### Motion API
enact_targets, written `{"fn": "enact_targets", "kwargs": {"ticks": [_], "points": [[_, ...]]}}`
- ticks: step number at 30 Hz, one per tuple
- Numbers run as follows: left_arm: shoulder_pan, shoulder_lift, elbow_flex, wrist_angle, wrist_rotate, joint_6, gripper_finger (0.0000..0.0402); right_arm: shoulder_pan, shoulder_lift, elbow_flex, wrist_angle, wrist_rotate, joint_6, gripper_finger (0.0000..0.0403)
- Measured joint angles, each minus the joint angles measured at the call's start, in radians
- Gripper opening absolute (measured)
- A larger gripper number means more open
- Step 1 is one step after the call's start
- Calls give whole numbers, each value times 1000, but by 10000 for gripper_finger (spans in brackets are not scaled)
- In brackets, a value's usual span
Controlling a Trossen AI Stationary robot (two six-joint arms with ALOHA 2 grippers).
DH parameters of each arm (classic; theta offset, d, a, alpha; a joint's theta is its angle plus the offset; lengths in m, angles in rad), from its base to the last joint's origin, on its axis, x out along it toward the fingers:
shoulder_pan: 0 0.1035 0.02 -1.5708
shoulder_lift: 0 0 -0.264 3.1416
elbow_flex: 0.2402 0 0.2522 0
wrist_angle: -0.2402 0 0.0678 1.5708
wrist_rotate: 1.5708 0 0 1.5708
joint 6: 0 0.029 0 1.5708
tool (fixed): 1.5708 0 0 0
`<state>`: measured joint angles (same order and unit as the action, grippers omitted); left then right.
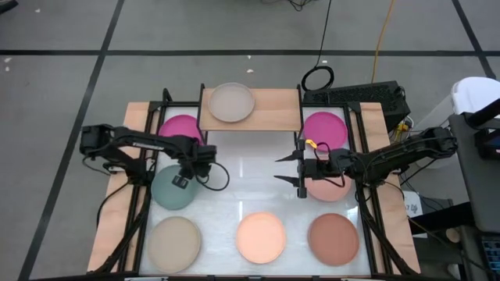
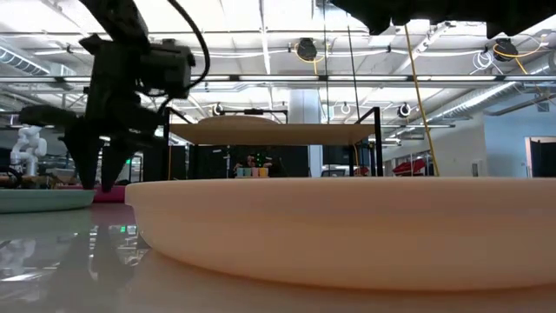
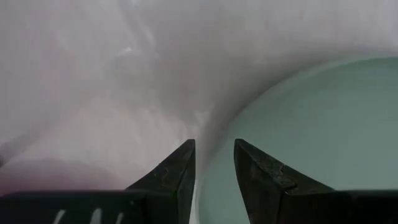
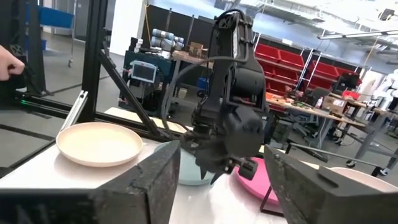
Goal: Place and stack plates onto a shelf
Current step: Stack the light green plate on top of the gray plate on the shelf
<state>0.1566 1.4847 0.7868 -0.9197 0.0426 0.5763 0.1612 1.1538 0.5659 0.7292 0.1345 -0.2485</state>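
Teal plate point(image 1: 172, 188) on surface, left side, directly under left claw point(image 1: 182, 181). Claw fingers narrowly parted at plate's rim, holding nothing. Right claw point(image 1: 290, 170) wide open, empty, mid-surface. Shelf point(image 1: 273, 105) beyond, bearing grey-beige plate point(image 1: 231, 102).

One plate point(image 1: 231, 102) sat on the shelf point(image 1: 273, 109) at the table's point(image 1: 242, 173) back. A plate lay either side of the shelf, two in the middle row, three along the front edge.

grey-beige plate point(image 1: 231, 102) flat on wooden shelf point(image 1: 275, 108), seven plates on table
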Motion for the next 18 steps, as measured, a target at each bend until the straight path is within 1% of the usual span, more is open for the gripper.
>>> {"fn": "enact_targets", "kwargs": {"ticks": [4,6,9,14,16,18], "points": [[12,57,0,1,0,6,115,0,0,0,0,0,0,216],[12,77,0,0,0,14,109,0,0,0,0,0,0,214],[12,93,3,1,0,28,82,0,0,0,0,0,0,210],[12,88,1,-21,-4,32,18,0,0,0,0,0,0,209],[13,74,0,-22,-17,23,11,0,0,0,0,0,0,208],[14,47,0,-26,-51,3,10,0,0,0,0,0,0,208]]}}
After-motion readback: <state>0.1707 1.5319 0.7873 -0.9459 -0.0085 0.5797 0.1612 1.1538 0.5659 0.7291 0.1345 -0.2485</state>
